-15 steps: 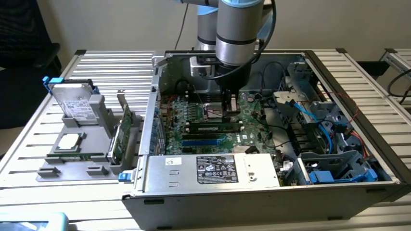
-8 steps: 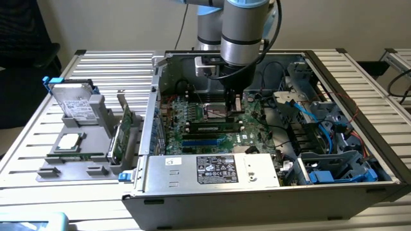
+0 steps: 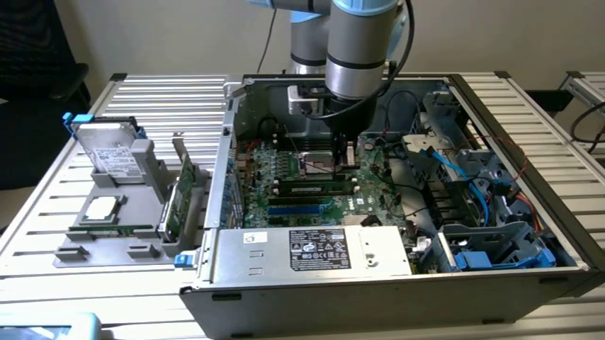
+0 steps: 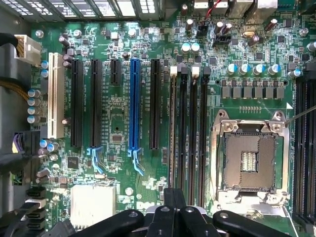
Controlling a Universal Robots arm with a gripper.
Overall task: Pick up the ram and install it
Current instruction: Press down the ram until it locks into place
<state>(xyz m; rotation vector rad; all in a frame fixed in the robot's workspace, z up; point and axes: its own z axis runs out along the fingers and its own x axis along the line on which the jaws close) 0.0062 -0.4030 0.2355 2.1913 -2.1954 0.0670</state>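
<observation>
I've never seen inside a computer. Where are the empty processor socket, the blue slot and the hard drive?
processor socket (image 4: 248,160), wrist view, centre of its contacts
blue slot (image 4: 134,106), wrist view, middle of its length
hard drive (image 3: 110,156), exterior view, labelled face

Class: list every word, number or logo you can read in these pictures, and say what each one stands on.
No text can be read with certainty.
Power supply label: print too small.
Hard drive label: too blurred.
Motherboard white markings: too small.
</observation>
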